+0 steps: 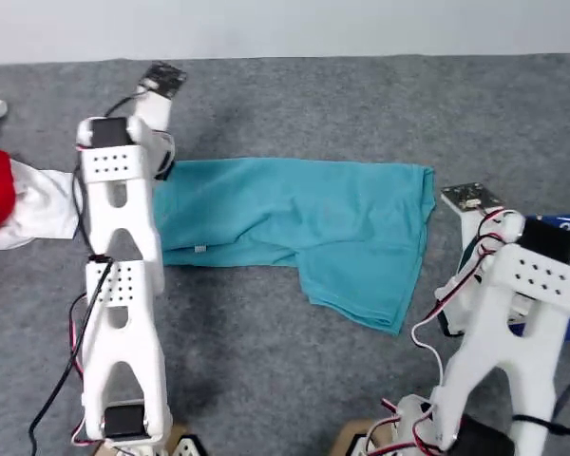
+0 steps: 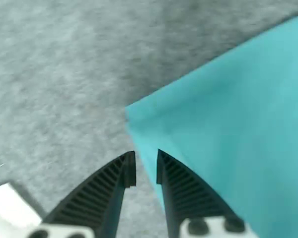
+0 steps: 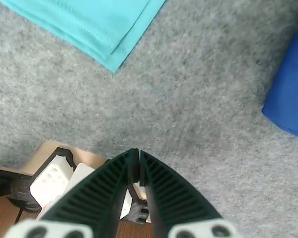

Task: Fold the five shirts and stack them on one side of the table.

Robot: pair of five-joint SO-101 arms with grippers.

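The teal shirt [image 1: 304, 223] lies half-folded mid-frame in the high view. The left gripper [image 2: 145, 171], jaws narrowly parted and empty, sits at its upper-left corner; closing there could snag one layer or miss the edge, spoiling the fold. The right gripper [image 3: 139, 158] is clenched on nothing

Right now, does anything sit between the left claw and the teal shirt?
Nothing visible does. The left claw hangs right at the corner of the teal shirt, slightly open. One finger is over the cloth edge and the other is over the bare grey table.
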